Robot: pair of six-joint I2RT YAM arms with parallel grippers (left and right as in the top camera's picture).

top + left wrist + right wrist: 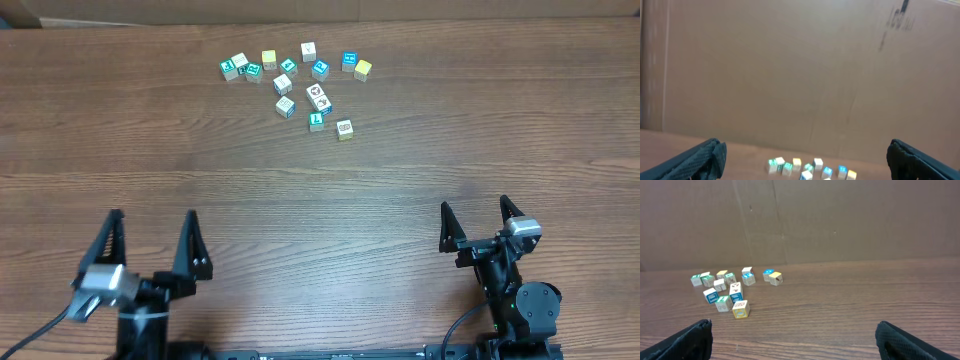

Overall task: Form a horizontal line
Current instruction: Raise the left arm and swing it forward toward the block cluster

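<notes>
The left gripper (152, 218) and right gripper (475, 208) sit at the near edge of a wooden table (400, 170), jaws spread wide and holding nothing, while small picture blocks (284, 85) lie scattered in a loose cluster near the far edge.

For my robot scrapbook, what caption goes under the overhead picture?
Left gripper and right gripper sit open, far from scattered little blocks on the wooden table.

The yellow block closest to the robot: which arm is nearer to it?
Right. In the overhead view the right gripper is below and right of the yellow block; the left gripper is below and farther left.
</notes>
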